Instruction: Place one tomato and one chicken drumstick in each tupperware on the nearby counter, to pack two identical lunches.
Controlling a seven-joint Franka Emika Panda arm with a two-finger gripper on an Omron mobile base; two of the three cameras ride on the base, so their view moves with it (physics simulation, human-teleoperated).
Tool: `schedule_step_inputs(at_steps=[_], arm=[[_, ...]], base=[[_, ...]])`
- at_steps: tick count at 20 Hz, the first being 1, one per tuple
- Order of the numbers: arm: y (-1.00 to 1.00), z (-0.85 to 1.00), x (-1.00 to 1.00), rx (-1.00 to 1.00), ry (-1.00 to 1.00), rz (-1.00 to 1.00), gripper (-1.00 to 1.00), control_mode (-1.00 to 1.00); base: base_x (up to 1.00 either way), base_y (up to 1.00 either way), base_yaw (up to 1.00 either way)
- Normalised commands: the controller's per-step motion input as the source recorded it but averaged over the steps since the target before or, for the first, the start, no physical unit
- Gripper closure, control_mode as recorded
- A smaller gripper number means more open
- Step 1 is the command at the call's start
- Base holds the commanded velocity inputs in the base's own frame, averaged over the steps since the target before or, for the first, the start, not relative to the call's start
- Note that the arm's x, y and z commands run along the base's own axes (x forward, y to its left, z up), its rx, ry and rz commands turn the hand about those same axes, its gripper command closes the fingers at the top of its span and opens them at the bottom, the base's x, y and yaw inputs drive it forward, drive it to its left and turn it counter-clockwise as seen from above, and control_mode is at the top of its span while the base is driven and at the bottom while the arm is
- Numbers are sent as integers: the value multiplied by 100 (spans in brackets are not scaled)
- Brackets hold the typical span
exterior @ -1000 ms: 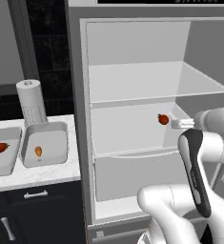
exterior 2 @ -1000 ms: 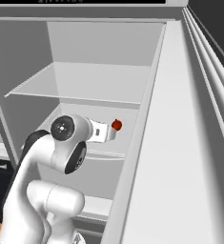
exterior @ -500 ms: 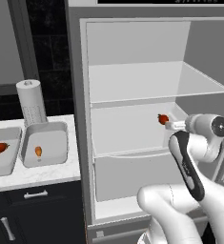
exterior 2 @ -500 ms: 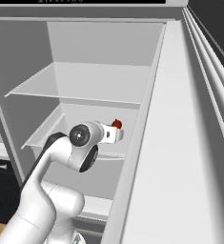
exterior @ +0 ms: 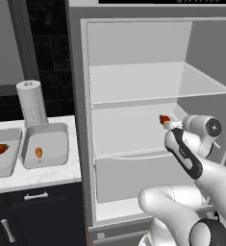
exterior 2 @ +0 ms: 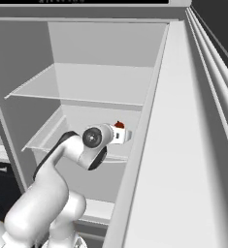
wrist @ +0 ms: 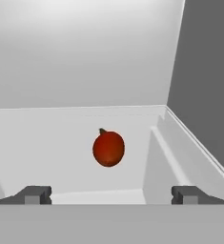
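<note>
A red tomato (wrist: pixel 108 148) lies on the middle fridge shelf (exterior: pixel 129 139), near the right wall. My gripper (wrist: pixel 111 194) is open and points straight at it, its fingertips (wrist: pixel 35 194) wide apart and short of the fruit. From the left base the gripper (exterior: pixel 169 124) sits just right of the tomato (exterior: pixel 164 118). The tomato (exterior 2: pixel 118 125) peeks over my hand in the right base view. On the counter (exterior: pixel 47 174) stand two tupperware tubs: the right one (exterior: pixel 61 132) holds a chicken drumstick (exterior: pixel 38 153); the left one (exterior: pixel 8 166) holds a tomato (exterior: pixel 0 148) and a brownish piece at the frame's edge.
A paper-towel roll (exterior: pixel 31 102) stands behind the tubs. The fridge's right wall (wrist: pixel 204 71) is close beside the gripper. An upper shelf (exterior: pixel 138 81) hangs above, and a drawer front (exterior: pixel 133 178) lies below. The open door (exterior 2: pixel 183 145) flanks my arm on the right.
My elbow has come down while the hand has pushed farther in at the middle shelf toward the tomato. The tomato and the tubs have not moved.
</note>
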Motion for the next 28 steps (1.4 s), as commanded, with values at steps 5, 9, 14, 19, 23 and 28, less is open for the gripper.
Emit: schedule_step_inputs(at_steps=[5, 9, 14, 19, 23, 28], arm=[[-4, -8, 13, 0, 0, 0, -100, -100], [-2, -13, 32, 0, 0, 0, -100, -100], [0, -24, 32, 0, 0, 0, -100, -100], [0, -22, 40, 0, 0, 0, -100, -100], [-1, 0, 31, 0, 0, 0, -100, -100], [0, -9, 24, 0, 0, 0, -100, -100]], base=[[0, 0, 0], [0, 0, 0], [0, 0, 0], [0, 0, 0], [0, 0, 0], [0, 0, 0]])
